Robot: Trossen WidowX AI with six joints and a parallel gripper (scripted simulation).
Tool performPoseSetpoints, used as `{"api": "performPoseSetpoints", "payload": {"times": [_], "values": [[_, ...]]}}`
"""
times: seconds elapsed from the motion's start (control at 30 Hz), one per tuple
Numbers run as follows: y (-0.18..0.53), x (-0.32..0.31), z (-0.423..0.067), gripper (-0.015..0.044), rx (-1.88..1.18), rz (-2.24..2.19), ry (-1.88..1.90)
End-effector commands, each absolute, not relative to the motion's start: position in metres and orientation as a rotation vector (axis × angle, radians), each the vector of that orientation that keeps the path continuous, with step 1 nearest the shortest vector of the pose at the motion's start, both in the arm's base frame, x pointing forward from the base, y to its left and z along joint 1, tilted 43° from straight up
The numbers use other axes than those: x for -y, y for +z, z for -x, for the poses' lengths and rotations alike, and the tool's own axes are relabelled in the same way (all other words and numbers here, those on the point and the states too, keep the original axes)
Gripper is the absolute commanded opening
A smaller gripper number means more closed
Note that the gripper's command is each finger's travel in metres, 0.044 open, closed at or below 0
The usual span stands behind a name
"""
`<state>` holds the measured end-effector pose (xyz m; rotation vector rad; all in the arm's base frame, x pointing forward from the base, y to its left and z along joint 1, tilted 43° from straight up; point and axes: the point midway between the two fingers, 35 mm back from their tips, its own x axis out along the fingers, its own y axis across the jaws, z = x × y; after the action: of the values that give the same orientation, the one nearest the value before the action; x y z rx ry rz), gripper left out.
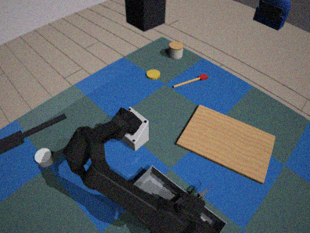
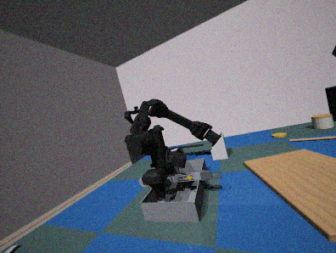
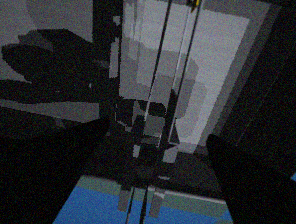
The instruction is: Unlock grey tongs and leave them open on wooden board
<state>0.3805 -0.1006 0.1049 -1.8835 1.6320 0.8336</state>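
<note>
The grey tongs (image 2: 189, 177) (image 3: 160, 65) lie across the grey roasting tin (image 1: 152, 181) (image 2: 170, 210) (image 3: 225, 60). They show as two thin closed arms in the wrist view, with a yellow mark near one end. My gripper (image 2: 182, 180) (image 3: 158, 130) is open and empty. It is low over the tin, with its dark fingers on either side of the tongs. In the top view the arm hides most of the tongs. The wooden board (image 1: 228, 141) (image 2: 297, 182) lies flat to the right of the tin, with nothing on it.
A white block (image 1: 138, 133) (image 2: 219, 148) stands behind the tin. A white cylinder (image 1: 43, 156) and a dark bar (image 1: 33, 132) lie left. A yellow disc (image 1: 153, 73), a lidded jar (image 1: 176, 50) and a red-tipped stick (image 1: 192, 80) lie far back. Dark boxes (image 1: 145, 13) stand beyond.
</note>
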Motion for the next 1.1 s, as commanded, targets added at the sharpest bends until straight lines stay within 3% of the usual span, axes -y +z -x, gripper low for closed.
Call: {"api": "performPoseSetpoints", "payload": {"times": [0.0,0.03,0.4,1.0,1.07], "values": [[0.0998,0.1040,-0.3791,0.0440,-1.634,1.881,0.843],[0.0996,0.1042,-0.3791,0.0440,-1.634,1.881,0.843],[0.1031,0.1026,-0.3802,0.0151,-1.634,1.883,0.834],[0.1031,0.1026,-0.3802,0.0031,-1.634,1.883,0.834],[0.1031,0.1026,-0.3802,-0.0021,-1.634,1.883,0.834]]}}
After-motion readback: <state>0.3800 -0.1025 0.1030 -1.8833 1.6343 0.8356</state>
